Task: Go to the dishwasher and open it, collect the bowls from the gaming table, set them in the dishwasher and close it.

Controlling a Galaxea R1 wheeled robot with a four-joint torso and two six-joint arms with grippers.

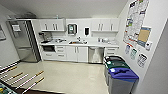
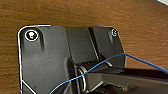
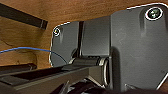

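dishwasher (image 1: 95,54) sits shut under the white tabletop (image 1: 82,44) on the far wall of the kitchenette, between the white cabinet doors (image 1: 77,54) below the sink (image 1: 77,42) and a narrow stack of drawers (image 1: 110,52), well apart from the robot across a bare pale floor (image 1: 65,75). its front is stainless steel, smooth and probably slippery, so the flat panel gives little to grip; the place to take hold is most likely the horizontal bar handle along the top edge, though it is too small here to make out. the door is likely rigid and fairly heavy, hinged at the bottom, so it should swing down and outward and want a steady pull rather than a jerk. a fridge (image 1: 26,41) stands at the left, and lidded bins (image 1: 120,75) stand near the right wall, close to the path toward the door. rods with handles (image 1: 27,80) of the gaming table (image 1: 6,88) show at the near left corner. both wrist views show brown wood grain behind the robot's own dark plate; i cannot tell how either tool is set.
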